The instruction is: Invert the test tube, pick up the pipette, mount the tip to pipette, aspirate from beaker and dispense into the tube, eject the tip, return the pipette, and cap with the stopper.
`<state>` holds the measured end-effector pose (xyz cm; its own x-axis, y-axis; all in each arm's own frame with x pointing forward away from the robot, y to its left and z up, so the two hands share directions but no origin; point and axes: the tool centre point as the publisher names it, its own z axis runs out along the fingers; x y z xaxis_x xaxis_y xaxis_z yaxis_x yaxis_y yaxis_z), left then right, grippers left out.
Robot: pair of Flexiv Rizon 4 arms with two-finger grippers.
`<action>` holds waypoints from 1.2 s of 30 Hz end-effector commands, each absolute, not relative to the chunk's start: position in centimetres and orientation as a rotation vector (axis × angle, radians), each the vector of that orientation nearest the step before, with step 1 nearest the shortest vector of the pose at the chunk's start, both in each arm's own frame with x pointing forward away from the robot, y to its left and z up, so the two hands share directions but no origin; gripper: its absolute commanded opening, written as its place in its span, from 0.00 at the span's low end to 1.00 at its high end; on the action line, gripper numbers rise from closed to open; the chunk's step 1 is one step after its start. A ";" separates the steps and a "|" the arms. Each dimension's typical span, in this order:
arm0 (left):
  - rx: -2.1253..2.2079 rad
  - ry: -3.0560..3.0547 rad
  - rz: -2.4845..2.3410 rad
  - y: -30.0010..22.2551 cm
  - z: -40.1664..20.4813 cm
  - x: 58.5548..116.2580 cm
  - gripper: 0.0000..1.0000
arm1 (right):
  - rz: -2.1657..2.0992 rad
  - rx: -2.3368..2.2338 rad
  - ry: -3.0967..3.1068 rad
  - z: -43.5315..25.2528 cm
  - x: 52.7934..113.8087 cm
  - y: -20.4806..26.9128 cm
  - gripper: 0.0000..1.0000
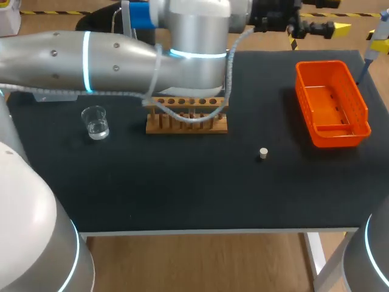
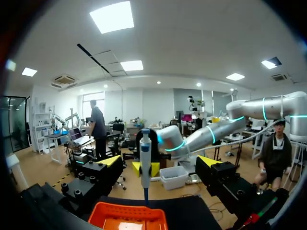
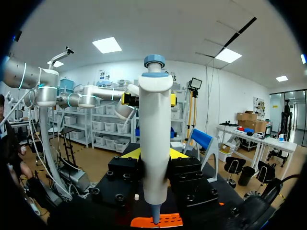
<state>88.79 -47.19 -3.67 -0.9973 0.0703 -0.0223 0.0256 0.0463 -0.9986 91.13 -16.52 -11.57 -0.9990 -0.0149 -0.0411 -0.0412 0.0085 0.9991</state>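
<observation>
The pipette (image 3: 154, 110) is a white barrel with a blue-grey knob on top and a narrow blue lower end. It stands upright, clamped at mid-barrel between the two yellow-tipped fingers of the right tool (image 3: 153, 154), which press it from both sides. In the head view it shows at the far right corner of the scene, raised in the air. Its thin lower end points down by the far right corner of the orange basket (image 1: 340, 137) (the right wrist view shows that end just over the basket's rim).

The left tool (image 2: 160, 161) is spread wide with nothing between its fingers. It faces the pipette from across the basket and is well apart from it.

The left arm (image 1: 121, 61) comes in from the left and crosses above the far part of the tabletop (image 1: 182, 188), covering the back of the wooden rack (image 1: 186, 123). I cannot tell what sits in the rack's holes.

The beaker (image 1: 95, 121), clear glass with a little clear liquid, stands upright left of the rack. The stopper (image 1: 263, 153), a small pale plug, stands by itself on the black surface between the rack and the basket, touching neither. The basket lies close to the tabletop's right edge (its long side runs away from the robot).
</observation>
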 end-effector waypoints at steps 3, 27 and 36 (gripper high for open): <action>-0.116 -2.257 2.114 -40.2 -4.6 88.1 1.00 | 2.195 -0.061 2.220 -11.5 91.1 -16.5 0.00; -0.136 -2.208 2.140 -27.5 -11.7 83.6 1.00 | 2.195 -0.061 2.220 -11.5 91.1 -16.5 0.00; -0.049 -2.261 2.146 -24.7 -13.2 82.9 1.00 | 2.195 -0.061 2.220 -11.5 91.1 -16.5 0.00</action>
<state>83.95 -26.41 -13.44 -0.9976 0.0691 -0.0053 0.0084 0.0457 -0.9989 91.13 -16.52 -11.57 -0.9990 -0.0149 -0.0410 -0.0412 0.0085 0.9991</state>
